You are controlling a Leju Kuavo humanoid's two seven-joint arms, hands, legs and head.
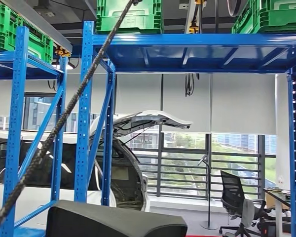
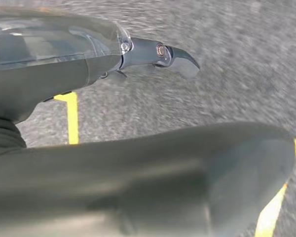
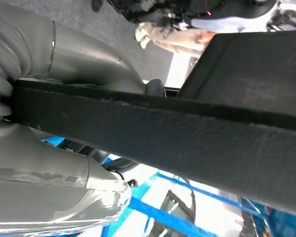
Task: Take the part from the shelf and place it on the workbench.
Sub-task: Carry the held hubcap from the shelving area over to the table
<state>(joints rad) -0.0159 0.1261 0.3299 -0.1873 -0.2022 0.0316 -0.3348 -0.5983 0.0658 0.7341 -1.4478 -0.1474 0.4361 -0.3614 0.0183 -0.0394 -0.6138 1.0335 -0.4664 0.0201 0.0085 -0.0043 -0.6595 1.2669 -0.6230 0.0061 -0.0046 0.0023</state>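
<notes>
Item: dark part (image 1: 116, 219), low in my head view before the blue shelf (image 1: 83, 113). My right hand (image 3: 57, 118) grips its edge; left hand (image 2: 64, 64), grip undeterminable.

Matt black textured part (image 1: 116, 219), glossy blue metal shelf (image 1: 83, 118)

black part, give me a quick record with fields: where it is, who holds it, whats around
part: large black panel, low in the head view
right hand: right hand grips the panel's edge, fingers on both faces
left hand: left hand beside the panel, over grey floor with yellow lines; grip unclear
surroundings: blue shelving, green crates on top, white car with open hatch, office chair
</notes>
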